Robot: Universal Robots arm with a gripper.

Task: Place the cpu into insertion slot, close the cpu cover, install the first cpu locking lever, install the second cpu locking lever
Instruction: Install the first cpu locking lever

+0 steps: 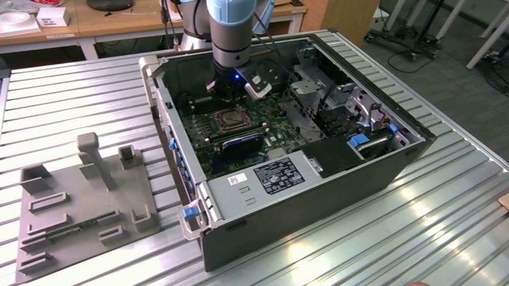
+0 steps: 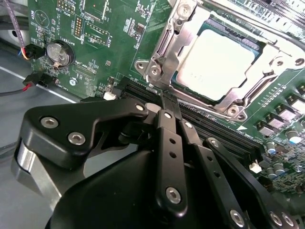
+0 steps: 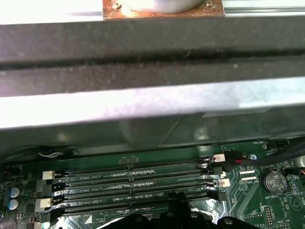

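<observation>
A: Fixture point(image 1: 83, 202) sits grey on the table's point(image 1: 413, 238) exterior-view left; open case point(image 1: 318, 196) to its right. Where's my gripper?

B: Gripper point(image 2: 167, 98), fingers pressed together on nothing, tips over the memory slots point(image 2: 214, 129) just beside the socket.

A: Chip?

B: I see the cpu point(image 2: 220, 64) seated in the insertion slot point(image 2: 183, 86), cpu cover point(image 2: 167, 45) down around it, second wrist view. Coin cell point(image 2: 59, 53) well apart on the green board point(image 2: 109, 28).

A: Exterior?

B: Arm point(image 1: 235, 36) reaches down into the case.
</observation>
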